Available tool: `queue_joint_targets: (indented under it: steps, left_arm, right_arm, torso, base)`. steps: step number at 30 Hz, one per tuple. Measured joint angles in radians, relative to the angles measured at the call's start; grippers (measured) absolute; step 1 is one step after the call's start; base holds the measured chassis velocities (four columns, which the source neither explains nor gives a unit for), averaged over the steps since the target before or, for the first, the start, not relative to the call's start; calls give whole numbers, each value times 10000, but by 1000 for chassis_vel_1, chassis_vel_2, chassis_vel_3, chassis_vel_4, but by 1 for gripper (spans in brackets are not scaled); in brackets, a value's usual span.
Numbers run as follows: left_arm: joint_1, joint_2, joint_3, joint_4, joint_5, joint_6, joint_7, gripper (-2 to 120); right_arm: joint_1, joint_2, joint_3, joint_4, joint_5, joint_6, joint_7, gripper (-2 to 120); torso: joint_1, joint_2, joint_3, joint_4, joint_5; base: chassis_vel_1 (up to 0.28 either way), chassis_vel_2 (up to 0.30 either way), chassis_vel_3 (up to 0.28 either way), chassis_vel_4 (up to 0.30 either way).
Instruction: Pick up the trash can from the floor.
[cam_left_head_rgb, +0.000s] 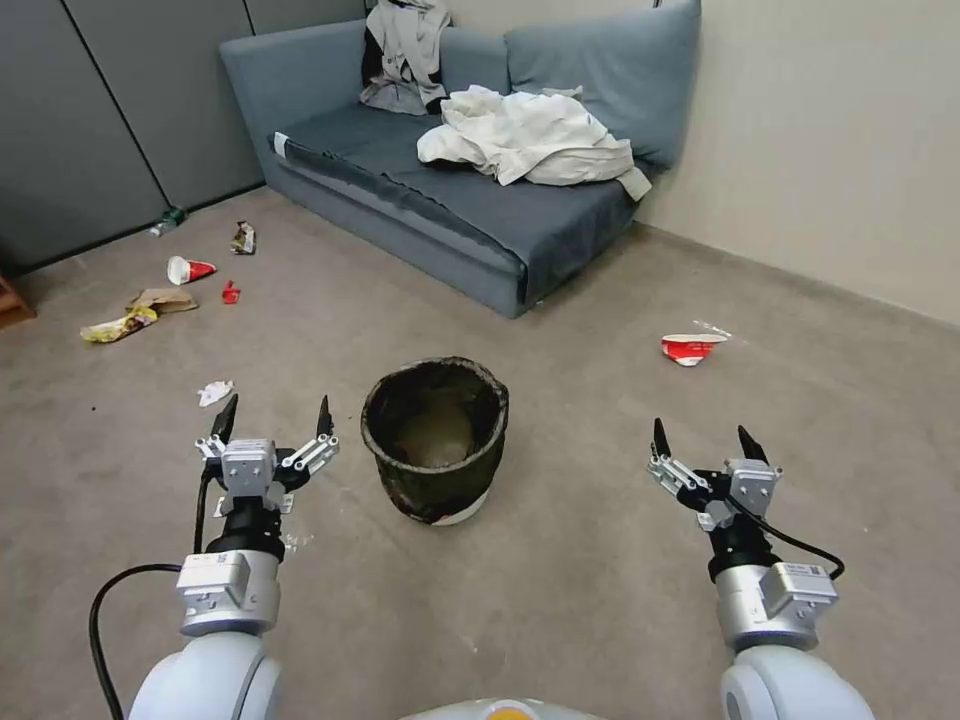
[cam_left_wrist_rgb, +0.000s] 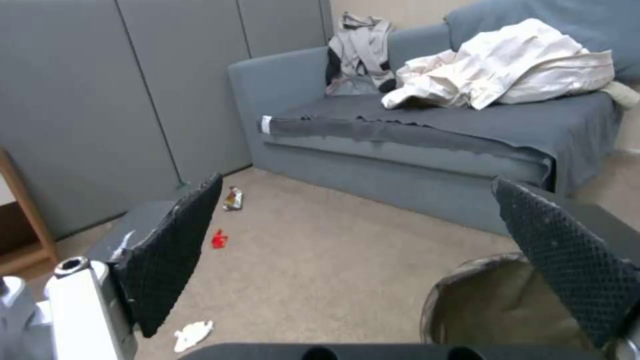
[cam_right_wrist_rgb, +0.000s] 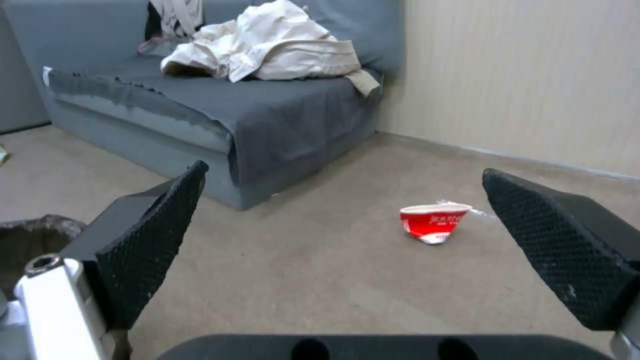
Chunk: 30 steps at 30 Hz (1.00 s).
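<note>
The trash can (cam_left_head_rgb: 436, 440) stands upright on the floor (cam_left_head_rgb: 560, 590) straight ahead, a small round bin with a dark bag folded over its rim and white showing at its base. My left gripper (cam_left_head_rgb: 276, 418) hovers open just left of it, a short gap away. In the left wrist view the can's rim (cam_left_wrist_rgb: 467, 280) sits beside one finger pad (cam_left_wrist_rgb: 573, 265). My right gripper (cam_left_head_rgb: 706, 440) is open well to the right of the can, nothing between its fingers. The right wrist view catches the can's rim (cam_right_wrist_rgb: 40, 225) at the frame's edge.
A grey-blue sofa (cam_left_head_rgb: 470, 200) with heaped clothes stands behind the can against the wall. A crushed red-and-white cup (cam_left_head_rgb: 688, 348) lies to the right; another cup (cam_left_head_rgb: 188, 269), wrappers (cam_left_head_rgb: 135, 315) and a white scrap (cam_left_head_rgb: 214, 392) litter the left. Open carpet surrounds the can.
</note>
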Motion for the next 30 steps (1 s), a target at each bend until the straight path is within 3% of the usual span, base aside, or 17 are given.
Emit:
queue_joint_targets:
  steps: [3, 9, 13, 19, 24, 30]
  left_arm:
    - [-169, 74, -36, 62, -204, 265, 121, 100]
    - [-901, 316, -89, 421, -1487, 1661, 386, 100]
    - [-1259, 483, -36, 660, -1951, 2105, 404, 100]
    - [-2296, 999, 334, 1568, -2989, 3248, 385, 100]
    - [-3163, 1459, 760, 2351, -3503, 3763, 433, 100]
    - [-3581, 1726, 1201, 2699, -3931, 4296, 428, 100]
  right_arm:
    - [24, -5, -12, -28, 11, 74, 0, 100]
    - [49, -1, -68, -43, 18, 106, -4, 100]
    - [50, -6, -64, -60, 20, 113, -4, 100]
    - [38, -24, -48, -115, 16, 117, -8, 100]
    - [86, -65, 4, -115, 2, 96, -52, 100]
    - [154, -108, 19, -184, -27, 66, -82, 100]
  torso:
    - [0, 0, 0, -1, 0]
    - [-1, 0, 0, 0, -1]
    - [0, 0, -1, 0, -2]
    - [0, 0, 0, 0, -2]
    - [0, 0, 0, -2, -1]
    - [0, 0, 0, 0, 0]
  base:
    - [-66, 79, 75, -73]
    - [-9, 10, 8, -9]
    - [0, 0, 0, 0]
    - [0, 0, 0, 0]
    - [0, 0, 0, 0]
    - [0, 0, 0, 0]
